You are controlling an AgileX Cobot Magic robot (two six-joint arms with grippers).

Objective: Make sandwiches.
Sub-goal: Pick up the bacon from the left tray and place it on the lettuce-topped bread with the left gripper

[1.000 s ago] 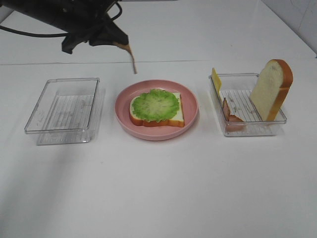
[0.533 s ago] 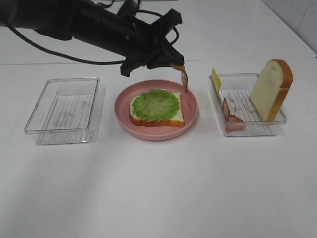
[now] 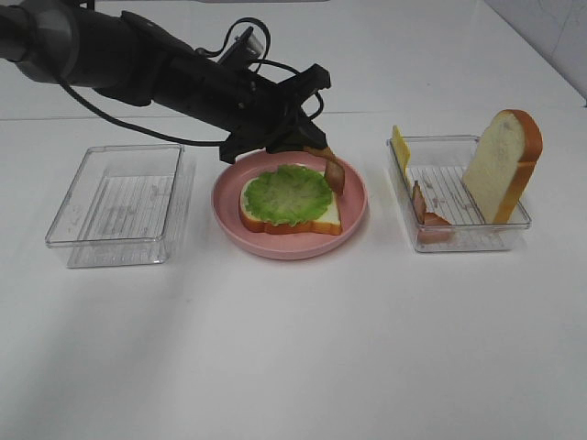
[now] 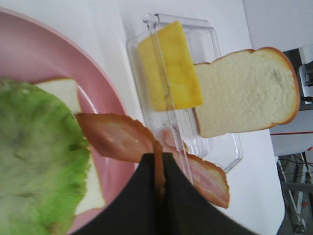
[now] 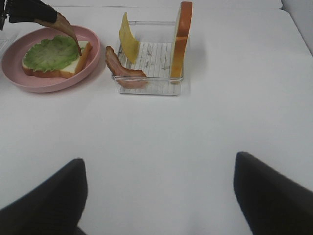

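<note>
A white bread slice topped with frilly green lettuce (image 3: 288,194) lies on the round pink plate (image 3: 356,216). My left gripper (image 3: 315,147) reaches over the plate's far right side. It is shut on a brown bacon strip (image 3: 334,174) that hangs with its lower end at the bread's right edge. In the left wrist view the fingers (image 4: 157,161) pinch the strip (image 4: 117,139) beside the lettuce (image 4: 34,161). My right gripper (image 5: 159,161) is open and empty over bare table, near the front. It does not show in the exterior view.
A clear tray (image 3: 509,225) at the right holds an upright bread slice (image 3: 503,165), a yellow cheese square (image 3: 401,148) leaning on its left wall and a pink-brown meat strip (image 3: 427,216). An empty clear tray (image 3: 119,203) stands at the left.
My left gripper has carried the bacon strip from behind the plate's left side to above the plate's right side. It has lowered the strip to the bread's edge.
</note>
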